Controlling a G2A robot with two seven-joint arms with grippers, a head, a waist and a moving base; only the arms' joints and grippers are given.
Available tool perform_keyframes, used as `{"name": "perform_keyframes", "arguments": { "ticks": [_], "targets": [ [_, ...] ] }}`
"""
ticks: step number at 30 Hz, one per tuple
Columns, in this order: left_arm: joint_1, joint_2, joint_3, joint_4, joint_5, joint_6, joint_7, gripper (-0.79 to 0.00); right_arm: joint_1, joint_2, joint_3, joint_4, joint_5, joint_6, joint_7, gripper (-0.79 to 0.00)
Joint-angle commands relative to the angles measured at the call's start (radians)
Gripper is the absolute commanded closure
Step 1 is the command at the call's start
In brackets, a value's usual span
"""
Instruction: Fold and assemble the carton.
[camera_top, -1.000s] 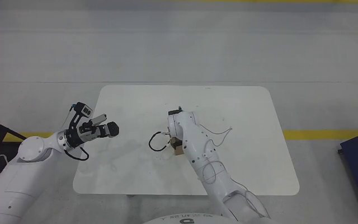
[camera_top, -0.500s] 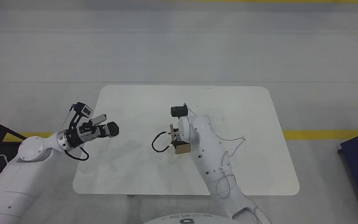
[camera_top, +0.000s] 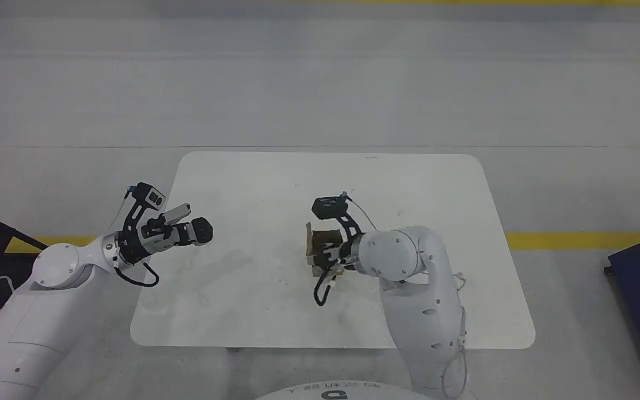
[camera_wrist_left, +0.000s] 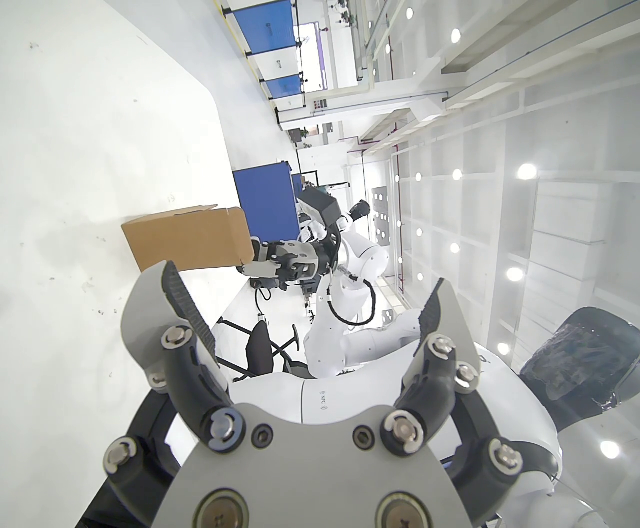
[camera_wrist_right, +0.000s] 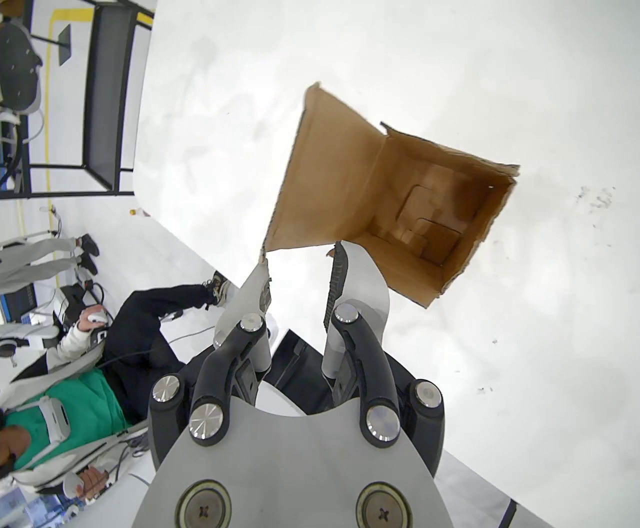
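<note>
The carton (camera_top: 322, 245) stands on the counter (camera_top: 240, 190) a little right of its middle, well in from every edge. From the right wrist view you look down into its open mouth (camera_wrist_right: 395, 200). The bottom flaps look folded in and locked, while one tall top panel stands up on the side of the mouth next to your right gripper (camera_wrist_right: 301, 260). From the left wrist the carton (camera_wrist_left: 185, 245) reads as taller than it is wide, so I judge that its long axis runs up from the counter.

Your right gripper (camera_top: 338, 252) hangs right at the rim. Its jaws are part-way apart, with the tips at the lower edge of that tall panel, and no cardboard shows pinched between them. The mouth lies just beyond and below the jaws, so the next fold is a short push from where you are.

Your left gripper (camera_wrist_left: 302, 280) is well apart, over the left edge of the counter (camera_top: 200, 232). Its jaws are spread wide and empty and point across at the carton's side. The right arm is plainly the nearer.

Bare counter lies on every side of the carton. A black cable (camera_top: 320, 290) loops down just near of it, so watch that when you swing.
</note>
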Motion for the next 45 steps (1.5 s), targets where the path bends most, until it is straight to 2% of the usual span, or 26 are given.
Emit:
{"name": "perform_keyframes", "arguments": {
  "ticks": [1, 13, 16, 33, 36, 39, 41, 45],
  "targets": [
    [0.000, 0.000, 0.000, 0.000, 0.000, 0.000, 0.000, -0.785, 0.009, 0.008, 0.008, 0.023, 0.011, -0.009, 0.000, -0.283],
    [0.000, 0.000, 0.000, 0.000, 0.000, 0.000, 0.000, -0.785, 0.143, 0.049, 0.004, 0.216, 0.036, 0.092, 0.000, -0.277],
    [0.000, 0.000, 0.000, 0.000, 0.000, 0.000, 0.000, -0.785, 0.172, 0.058, -0.004, 0.260, 0.060, 0.091, 0.000, -0.271],
    [0.000, 0.000, 0.000, 0.000, 0.000, 0.000, 0.000, -0.785, 0.263, 0.098, -0.063, 0.398, 0.096, 0.160, 0.000, -0.262],
    [0.000, 0.000, 0.000, 0.000, 0.000, 0.000, 0.000, -0.785, 0.265, 0.105, -0.055, 0.389, 0.117, 0.153, -0.002, -0.268],
    [0.000, 0.000, 0.000, 0.000, 0.000, 0.000, 0.000, -0.785, 0.239, 0.112, -0.039, 0.336, 0.146, 0.136, -0.016, -0.256],
    [0.000, 0.000, 0.000, 0.000, 0.000, 0.000, 0.000, -0.785, 0.218, 0.119, -0.017, 0.292, 0.172, 0.128, -0.029, -0.274],
    [0.000, 0.000, 0.000, 0.000, 0.000, 0.000, 0.000, -0.785, 0.169, 0.129, 0.047, 0.217, 0.294, 0.100, -0.077, -0.296]
  ]
}}
